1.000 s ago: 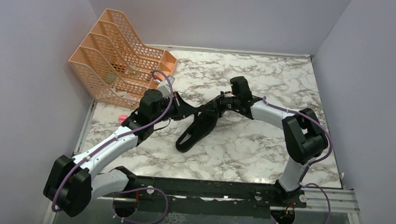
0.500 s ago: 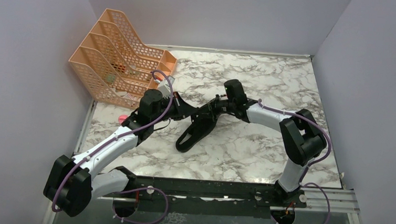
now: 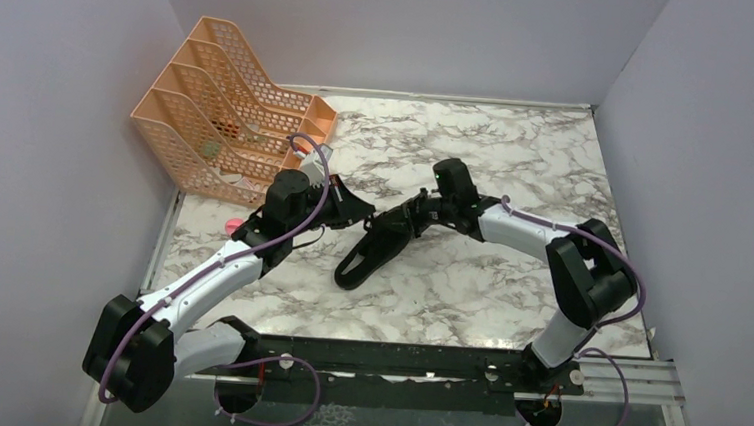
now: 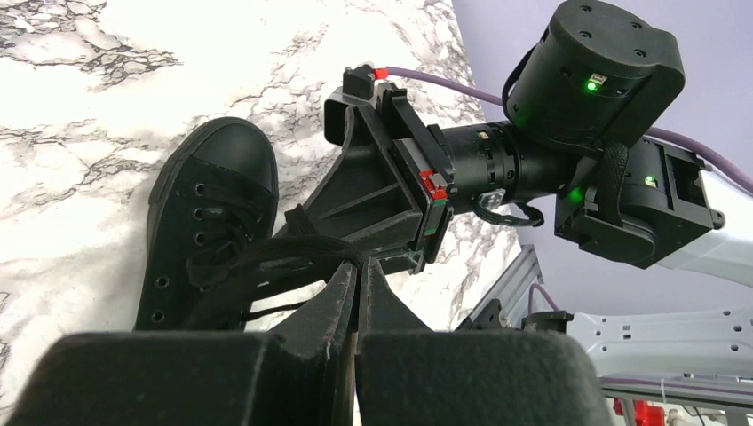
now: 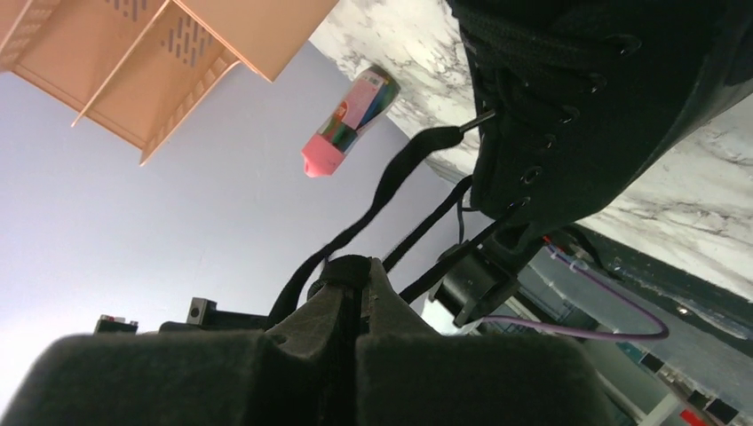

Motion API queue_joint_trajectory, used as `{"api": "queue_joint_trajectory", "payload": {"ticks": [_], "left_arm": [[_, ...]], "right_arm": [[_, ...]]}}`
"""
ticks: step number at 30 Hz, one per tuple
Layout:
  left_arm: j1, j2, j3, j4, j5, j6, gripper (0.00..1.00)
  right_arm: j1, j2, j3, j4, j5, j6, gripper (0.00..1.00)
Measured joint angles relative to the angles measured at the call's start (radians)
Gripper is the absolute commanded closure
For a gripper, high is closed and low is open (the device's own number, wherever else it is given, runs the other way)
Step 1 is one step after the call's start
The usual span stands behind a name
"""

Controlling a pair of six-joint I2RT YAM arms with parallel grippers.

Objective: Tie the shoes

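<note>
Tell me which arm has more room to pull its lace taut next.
Right, probably. Both grippers pinch thin black laces, but the right gripper has open marble table behind it; the left gripper backs toward the orange mesh file rack.

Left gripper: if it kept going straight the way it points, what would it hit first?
Most likely the right gripper, whose black body sits right ahead of the left gripper in the left wrist view. Both are shut on the laces of the shoe. Depth is unclear, though.
</note>
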Motion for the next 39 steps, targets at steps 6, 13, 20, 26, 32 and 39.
{"api": "queue_joint_trajectory", "payload": {"ticks": [6,13,20,26,32,39], "left_arm": [[0.0,0.0,0.0,0.0,0.001,0.004,1.0],[0.0,0.0,0.0,-0.003,0.005,0.019,1.0],[0.0,0.0,0.0,-0.008,0.011,0.026,1.0],[0.0,0.0,0.0,-0.01,0.018,0.027,1.0],[0.0,0.0,0.0,-0.009,0.019,0.027,1.0],[0.0,0.0,0.0,-0.009,0.019,0.027,1.0]], "right_arm": [[-0.022,0.009,0.103,-0.127,0.044,-0.172,0.99],[-0.079,0.0,0.13,-0.151,0.031,-0.397,0.99],[-0.154,0.02,0.159,-0.104,-0.106,-0.633,0.99],[-0.159,0.029,0.103,0.071,-0.205,-0.589,0.99],[-0.159,0.046,0.004,0.244,-0.257,-0.439,0.99],[-0.138,0.074,-0.045,0.373,-0.278,-0.312,0.99]]}}
